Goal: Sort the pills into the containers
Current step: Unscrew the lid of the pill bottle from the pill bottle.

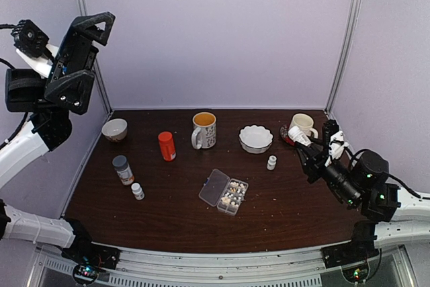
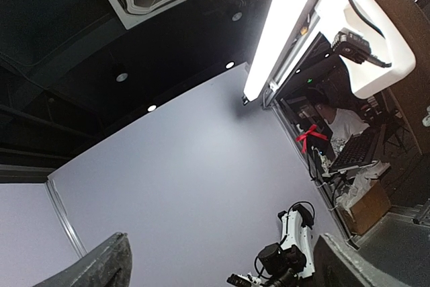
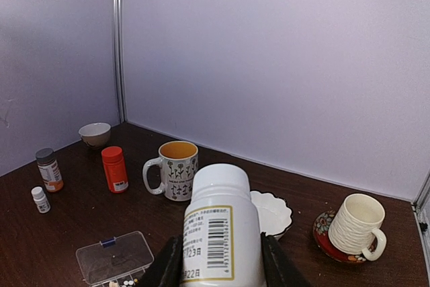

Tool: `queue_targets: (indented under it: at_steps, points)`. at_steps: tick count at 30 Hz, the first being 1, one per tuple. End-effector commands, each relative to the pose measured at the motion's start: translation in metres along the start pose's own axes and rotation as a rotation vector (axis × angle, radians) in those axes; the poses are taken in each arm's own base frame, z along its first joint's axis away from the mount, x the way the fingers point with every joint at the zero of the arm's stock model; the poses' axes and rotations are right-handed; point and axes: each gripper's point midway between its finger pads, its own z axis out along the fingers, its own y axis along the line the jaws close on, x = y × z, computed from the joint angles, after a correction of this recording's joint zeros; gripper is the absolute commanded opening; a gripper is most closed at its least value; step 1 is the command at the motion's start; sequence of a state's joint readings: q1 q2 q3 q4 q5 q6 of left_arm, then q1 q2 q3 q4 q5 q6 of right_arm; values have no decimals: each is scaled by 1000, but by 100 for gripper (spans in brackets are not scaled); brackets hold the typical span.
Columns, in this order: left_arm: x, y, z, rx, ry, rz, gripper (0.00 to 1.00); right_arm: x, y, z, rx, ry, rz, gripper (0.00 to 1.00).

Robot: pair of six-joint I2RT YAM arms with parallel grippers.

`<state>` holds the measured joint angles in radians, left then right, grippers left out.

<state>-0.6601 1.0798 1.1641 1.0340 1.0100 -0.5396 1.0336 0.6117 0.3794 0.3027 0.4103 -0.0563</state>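
Lying mid-bench [image 1: 168, 196], top view: clear organizer box [image 1: 215, 187], lid open leftward, whitish and tan pills [image 1: 234, 190] in its compartments [image 1: 231, 199].
Left wrist view: left claw [image 2: 222, 279] spread wide, empty.
Right wrist view: right claw [image 3: 222, 270] clamps white bottle [image 3: 220, 230]; specks by the box are probably pills.

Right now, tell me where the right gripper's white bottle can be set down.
Bare table lies right of the organizer box, nearer than the small white bottle, and left of the box toward the grey-capped bottle. The back row, bowl to ribbed cup, is crowded.
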Motion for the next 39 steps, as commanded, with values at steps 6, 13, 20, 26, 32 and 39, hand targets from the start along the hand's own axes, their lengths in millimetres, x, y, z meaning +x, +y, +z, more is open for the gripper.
queue_targets:
  at_steps: [6,13,20,26,32,39]
  points:
    - [-9,0,-4,-69,-10,66,98,-2,3,1,-26,-5,20,10]
    - [-1,6,3,-32,33,-12,98,-4,5,1,-34,-3,21,10]
    - [-6,2,-15,-156,-11,101,98,-4,4,1,-33,-3,21,10]
    - [-16,21,-49,-435,-144,170,97,-6,5,-2,-51,-9,32,10]
    - [-15,39,-69,-565,-205,36,97,-4,6,-8,-70,-27,46,10]
    - [12,53,-73,-620,-150,-121,98,0,9,-13,-102,-31,43,10]
